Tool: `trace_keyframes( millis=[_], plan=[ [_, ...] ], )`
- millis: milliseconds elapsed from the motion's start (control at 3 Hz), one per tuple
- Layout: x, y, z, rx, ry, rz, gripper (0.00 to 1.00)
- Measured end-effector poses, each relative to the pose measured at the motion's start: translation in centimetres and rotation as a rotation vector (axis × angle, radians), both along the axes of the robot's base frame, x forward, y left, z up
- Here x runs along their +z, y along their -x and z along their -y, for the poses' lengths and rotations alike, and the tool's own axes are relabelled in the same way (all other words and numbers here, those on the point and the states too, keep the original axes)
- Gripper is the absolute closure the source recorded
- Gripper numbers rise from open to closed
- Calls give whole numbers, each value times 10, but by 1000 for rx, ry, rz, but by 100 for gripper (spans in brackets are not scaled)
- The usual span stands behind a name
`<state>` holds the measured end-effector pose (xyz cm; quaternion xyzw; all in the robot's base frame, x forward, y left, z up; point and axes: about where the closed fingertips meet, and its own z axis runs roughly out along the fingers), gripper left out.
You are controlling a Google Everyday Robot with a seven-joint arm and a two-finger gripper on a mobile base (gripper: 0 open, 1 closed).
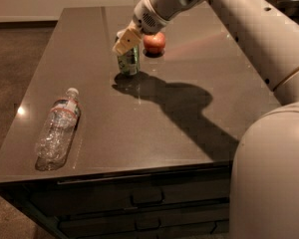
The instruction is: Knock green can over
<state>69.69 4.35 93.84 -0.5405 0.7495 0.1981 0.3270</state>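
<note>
Dark countertop [199, 73], gripper [126, 41] right over the top of the standing green can [129, 63], red apple [154, 43] just far-right; grip state, can't tell.

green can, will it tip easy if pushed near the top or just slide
Likely tips: the green can stands upright, taller than wide, and the tool is at its top. The glossy tabletop may let it slide some. Once down it would probably roll.
</note>
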Motion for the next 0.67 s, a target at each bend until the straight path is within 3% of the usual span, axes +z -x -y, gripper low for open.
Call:
trace_keyframes(
  millis=[333,667],
  plan=[
    [23,1,16,4,110,15,84],
    [15,6,34,35,330,-9,100]
  ],
)
